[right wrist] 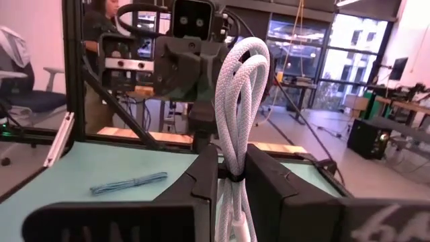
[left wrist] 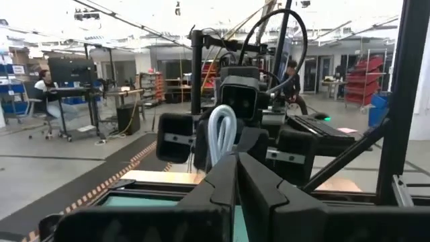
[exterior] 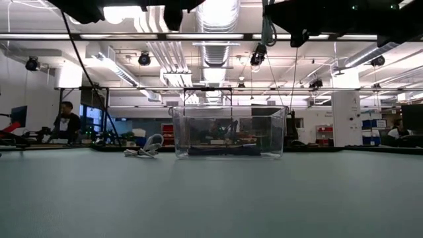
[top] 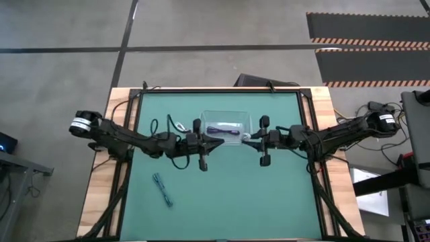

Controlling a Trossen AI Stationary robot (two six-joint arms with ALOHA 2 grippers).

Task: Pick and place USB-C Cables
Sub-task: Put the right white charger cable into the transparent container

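Around your table (top: 215, 195), with its green mat and pale wooden edges, you have a grey concrete floor (top: 60, 74) crossed by dark lines. Two black mats with orange-striped edges (top: 366, 27) lie beyond the far right corner. Looking level across the table, you see an open workshop: exposed silver ducts (exterior: 215, 39) and strip lights (exterior: 132, 36) overhead, and a white pillar (exterior: 344, 118) to the right. A person sits at a desk (exterior: 66, 120) on the left. Elsewhere, red bins (left wrist: 363, 74) stand on shelving, and tall windows (right wrist: 342, 47) let in daylight.
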